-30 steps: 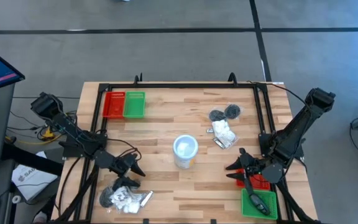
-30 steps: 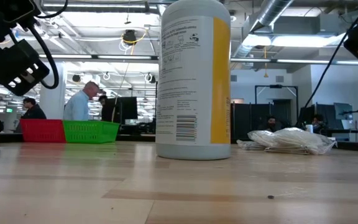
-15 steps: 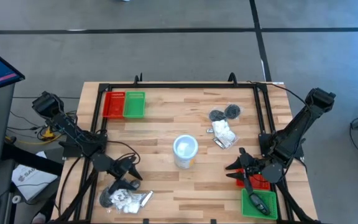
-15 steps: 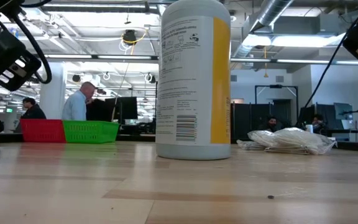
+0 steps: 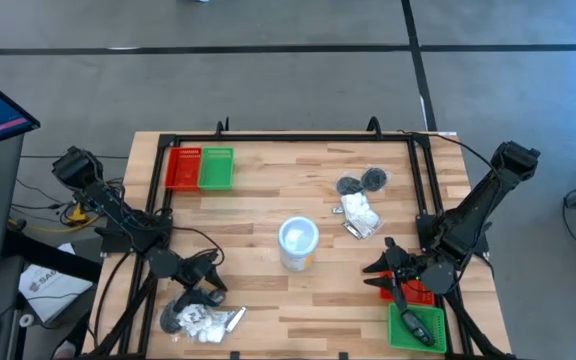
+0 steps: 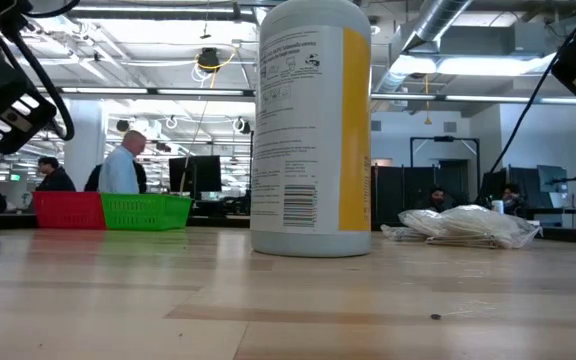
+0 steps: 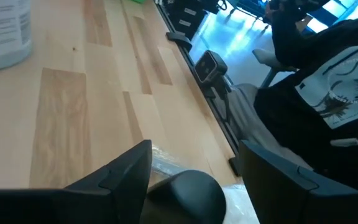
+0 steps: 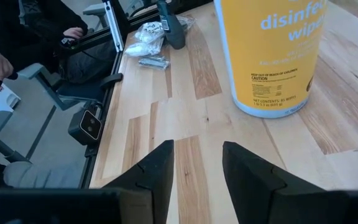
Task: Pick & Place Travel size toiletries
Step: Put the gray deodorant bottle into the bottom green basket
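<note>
Red tray [image 5: 183, 168] beside green tray [image 5: 216, 168]; white-and-yellow cup [image 5: 298, 244].

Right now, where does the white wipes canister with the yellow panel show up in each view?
High view: wipes canister stands mid-table, seen from above.
Low view: canister fills the centre, close to the camera.
Left wrist view: only its base shows, at the upper left corner.
Right wrist view: its yellow side, upper right.
Shared landmark: the light wooden table.
</note>
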Robot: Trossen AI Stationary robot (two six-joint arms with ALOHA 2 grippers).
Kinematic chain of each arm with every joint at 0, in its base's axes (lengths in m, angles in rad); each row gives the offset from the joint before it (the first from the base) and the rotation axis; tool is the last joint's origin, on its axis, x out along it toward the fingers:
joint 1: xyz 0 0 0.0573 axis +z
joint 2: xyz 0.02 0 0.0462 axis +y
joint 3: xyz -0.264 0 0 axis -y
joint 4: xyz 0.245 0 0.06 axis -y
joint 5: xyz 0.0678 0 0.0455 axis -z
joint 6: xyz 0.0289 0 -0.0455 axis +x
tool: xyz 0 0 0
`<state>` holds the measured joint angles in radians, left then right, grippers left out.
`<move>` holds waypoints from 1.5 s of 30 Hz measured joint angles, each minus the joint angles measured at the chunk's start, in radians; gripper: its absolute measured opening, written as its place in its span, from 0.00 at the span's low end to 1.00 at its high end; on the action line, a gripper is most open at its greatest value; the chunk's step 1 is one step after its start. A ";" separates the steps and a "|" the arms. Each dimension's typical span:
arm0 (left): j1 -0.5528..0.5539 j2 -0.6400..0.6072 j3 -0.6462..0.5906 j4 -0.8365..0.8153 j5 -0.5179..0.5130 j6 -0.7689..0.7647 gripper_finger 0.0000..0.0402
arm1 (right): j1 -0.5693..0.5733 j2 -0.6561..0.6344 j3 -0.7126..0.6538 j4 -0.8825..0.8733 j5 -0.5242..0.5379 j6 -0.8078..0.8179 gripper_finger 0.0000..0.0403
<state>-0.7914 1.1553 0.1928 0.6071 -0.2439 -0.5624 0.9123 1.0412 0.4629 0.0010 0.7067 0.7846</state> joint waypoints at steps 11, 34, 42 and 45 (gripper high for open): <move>-0.034 0.159 0.002 0.010 -0.072 -0.061 0.58 | 0.000 0.000 0.000 0.000 0.000 0.001 0.32; -0.034 0.320 0.003 0.055 -0.161 -0.125 0.46 | -0.032 0.000 0.000 0.000 0.000 -0.033 0.32; -0.033 0.320 0.003 0.090 -0.247 -0.133 0.46 | -0.031 0.000 0.000 0.000 -0.002 -0.036 0.32; -0.032 0.320 0.004 0.136 -0.279 -0.169 0.46 | -0.031 0.000 0.000 0.000 -0.002 -0.036 0.32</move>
<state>-0.8234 1.4750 0.1967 0.7435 -0.5231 -0.7310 0.8811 1.0412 0.4629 0.0006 0.7044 0.7486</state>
